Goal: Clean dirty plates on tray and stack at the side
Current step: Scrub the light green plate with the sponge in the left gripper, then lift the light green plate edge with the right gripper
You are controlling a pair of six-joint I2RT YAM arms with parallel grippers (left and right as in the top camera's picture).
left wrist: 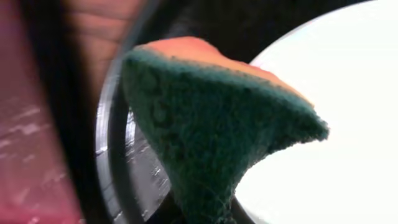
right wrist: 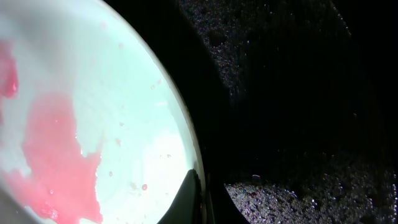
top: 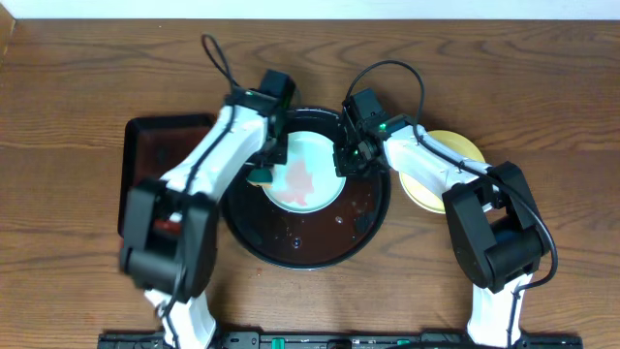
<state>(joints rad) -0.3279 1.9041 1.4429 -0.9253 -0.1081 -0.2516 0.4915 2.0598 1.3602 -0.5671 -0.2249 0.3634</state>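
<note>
While the closed right gripper (top: 341, 162) apparently steadies the white plate (top: 320, 153) on the tray (top: 291, 262), the left gripper (top: 265, 172) clamps a sponge (left wrist: 205, 124) to scrub red sauce (right wrist: 56, 155).

Wooden table under soft light

From overhead I see a brown wood-grain tabletop (top: 77, 58) filling nearly the whole view, evenly lit. Beyond the tabletop's far edge runs a thin pale strip (top: 484, 6); wall or floor, I cannot tell.
</note>
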